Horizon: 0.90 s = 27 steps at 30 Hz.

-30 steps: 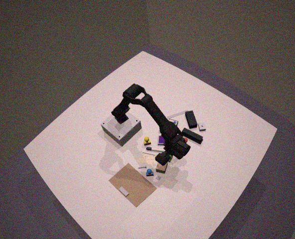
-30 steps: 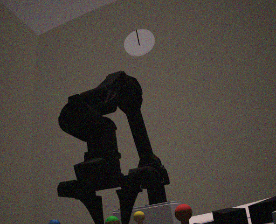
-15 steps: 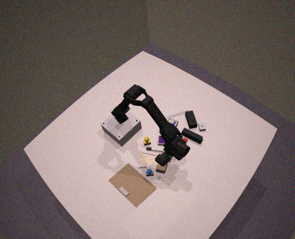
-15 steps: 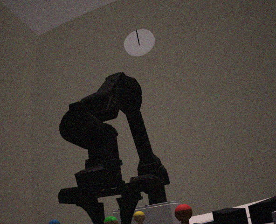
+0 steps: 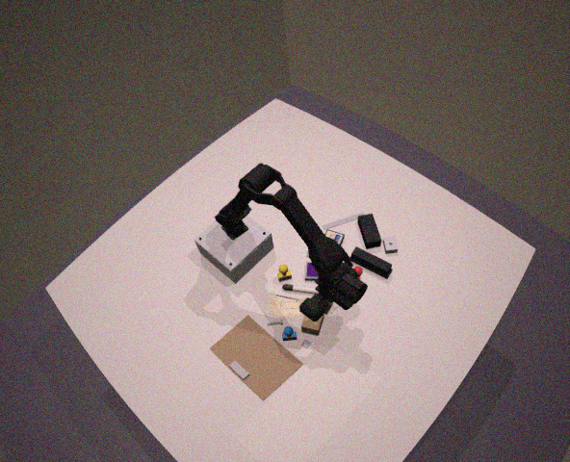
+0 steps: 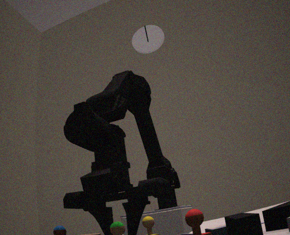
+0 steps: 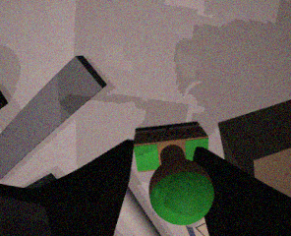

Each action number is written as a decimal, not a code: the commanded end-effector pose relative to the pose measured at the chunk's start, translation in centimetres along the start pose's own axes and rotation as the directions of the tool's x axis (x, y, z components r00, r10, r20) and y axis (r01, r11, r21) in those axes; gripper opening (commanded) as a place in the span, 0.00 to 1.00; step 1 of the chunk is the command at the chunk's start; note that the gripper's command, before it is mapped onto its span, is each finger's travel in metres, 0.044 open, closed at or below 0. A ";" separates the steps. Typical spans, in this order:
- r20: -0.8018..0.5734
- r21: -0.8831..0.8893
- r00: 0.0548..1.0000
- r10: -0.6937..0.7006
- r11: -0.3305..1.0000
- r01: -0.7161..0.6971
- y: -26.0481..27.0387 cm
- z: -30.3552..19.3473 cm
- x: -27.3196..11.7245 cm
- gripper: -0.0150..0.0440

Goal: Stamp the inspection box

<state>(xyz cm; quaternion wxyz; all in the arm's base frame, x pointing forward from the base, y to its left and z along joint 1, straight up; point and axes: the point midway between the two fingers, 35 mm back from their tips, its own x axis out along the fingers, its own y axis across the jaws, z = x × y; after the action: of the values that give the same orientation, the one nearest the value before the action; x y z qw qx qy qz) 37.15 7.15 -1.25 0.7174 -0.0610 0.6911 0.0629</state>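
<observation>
My gripper is open around the green-knobbed stamp, one finger on each side of it. The stamp is upright with green patches on its base; no lettering is readable, and its underside is hidden. The ink pad is purple and lies beside the arm in the top view, partly covered by it. The pale card lies left of the gripper, with fine lines on it; I cannot make out its box or any print. A corner of the card also shows at the bottom of the wrist view.
A wooden block stands close beside the gripper. Yellow, blue and red knobbed stamps stand around. A marker lies between pad and card. Black blocks and a brown board lie farther out.
</observation>
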 end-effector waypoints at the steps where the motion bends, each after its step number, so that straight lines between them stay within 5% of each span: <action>1: 0.001 0.000 1.000 0.002 1.000 -0.002 0.1 0.0 -0.2 0.25; 27: 0.000 0.000 1.000 -0.002 1.000 0.002 0.1 0.2 -1.5 0.25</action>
<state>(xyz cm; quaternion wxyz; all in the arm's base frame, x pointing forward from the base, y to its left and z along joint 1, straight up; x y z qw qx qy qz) 37.18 7.30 0.02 0.7169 -0.0623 0.6914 0.0641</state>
